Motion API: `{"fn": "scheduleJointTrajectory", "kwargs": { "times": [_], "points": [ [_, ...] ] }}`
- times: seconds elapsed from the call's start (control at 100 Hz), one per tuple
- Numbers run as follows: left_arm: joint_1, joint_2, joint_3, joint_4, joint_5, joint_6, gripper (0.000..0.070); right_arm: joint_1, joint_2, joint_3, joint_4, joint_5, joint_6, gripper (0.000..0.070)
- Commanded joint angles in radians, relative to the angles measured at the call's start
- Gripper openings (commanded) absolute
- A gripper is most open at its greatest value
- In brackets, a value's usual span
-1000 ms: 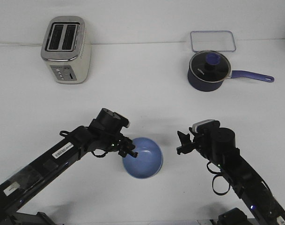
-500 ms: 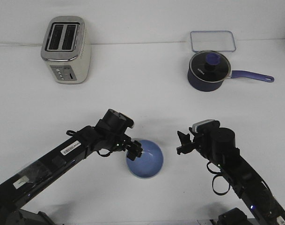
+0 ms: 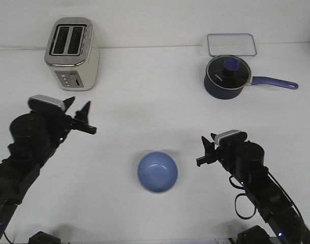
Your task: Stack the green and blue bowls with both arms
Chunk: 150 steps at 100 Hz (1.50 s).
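Note:
The blue bowl point(image 3: 157, 172) sits upright on the white table at front centre, with nothing touching it. The green bowl does not show; I cannot tell whether it lies beneath the blue one. My left gripper point(image 3: 81, 117) is open and empty, raised well to the left of and behind the bowl. My right gripper point(image 3: 201, 151) is open and empty, a short way to the right of the bowl, pointing toward it.
A silver toaster point(image 3: 72, 53) stands at the back left. A dark navy saucepan point(image 3: 227, 77) with a purple handle stands at the back right, with a clear rectangular lid point(image 3: 231, 44) behind it.
My left gripper let go of the blue bowl's left rim and pulled far back to the left. The bowl stays at front centre. My right gripper shifted slightly to the right and up.

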Motion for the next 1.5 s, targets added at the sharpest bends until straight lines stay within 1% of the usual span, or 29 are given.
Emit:
{"fn": "scheduleJointTrajectory", "kwargs": {
  "times": [0.0,0.01,0.06,0.11,0.16,0.21,0.26,0.31,0.37,0.43,0.52,0.57,0.69,1.27,1.33,1.41,1.49],
  "points": [
    [0.058,-0.010,-0.012,-0.025,-0.005,0.063,0.0012,0.006,-0.049,-0.006,0.016,0.042,-0.038,0.0010],
    [0.069,-0.017,-0.019,-0.025,-0.005,0.065,0.0019,0.006,-0.060,-0.010,0.019,0.051,-0.039,0.0000],
    [0.122,-0.063,-0.073,-0.001,-0.004,0.076,0.0012,0.006,-0.122,-0.040,0.042,0.072,-0.049,0.0000],
    [0.169,-0.121,-0.154,0.058,0.000,0.080,0.0012,0.006,-0.196,-0.085,0.074,0.082,-0.054,0.0000],
    [0.211,-0.193,-0.261,0.148,0.017,0.083,0.0012,0.006,-0.283,-0.141,0.106,0.092,-0.059,0.0000],
    [0.249,-0.272,-0.383,0.262,0.061,0.087,0.0012,0.006,-0.374,-0.196,0.114,0.102,-0.070,0.0000],
    [0.282,-0.350,-0.502,0.375,0.093,0.085,0.0011,0.006,-0.460,-0.241,0.109,0.137,-0.071,0.0000],
    [0.307,-0.420,-0.612,0.476,0.105,0.077,0.0012,0.006,-0.536,-0.278,0.105,0.167,-0.071,0.0000],
    [0.326,-0.488,-0.718,0.558,0.105,0.070,0.0012,0.006,-0.609,-0.307,0.105,0.197,-0.072,0.0000],
    [0.335,-0.537,-0.793,0.592,0.103,0.066,0.0012,0.006,-0.652,-0.319,0.105,0.226,-0.071,0.0000],
    [0.339,-0.568,-0.840,0.586,0.096,0.045,0.0012,0.006,-0.668,-0.320,0.106,0.286,-0.072,0.0000],
    [0.339,-0.568,-0.841,0.581,0.096,0.035,0.0013,0.006,-0.668,-0.320,0.105,0.306,-0.071,0.0000],
    [0.338,-0.568,-0.840,0.608,0.098,0.006,0.0015,0.006,-0.668,-0.320,0.106,0.303,-0.072,0.0000],
    [0.338,-0.573,-0.840,0.612,0.098,0.006,0.0015,0.006,-0.668,-0.320,0.108,0.304,-0.072,0.0000],
    [0.337,-0.583,-0.841,0.604,0.097,0.034,0.0015,0.006,-0.668,-0.320,0.108,0.304,-0.072,0.0000],
    [0.341,-0.626,-0.857,0.591,0.097,0.033,0.0015,0.006,-0.668,-0.320,0.108,0.303,-0.072,0.0000],
    [0.354,-0.689,-0.923,0.587,0.097,0.043,0.0014,0.006,-0.668,-0.320,0.108,0.304,-0.072,0.0000]
  ]
}}
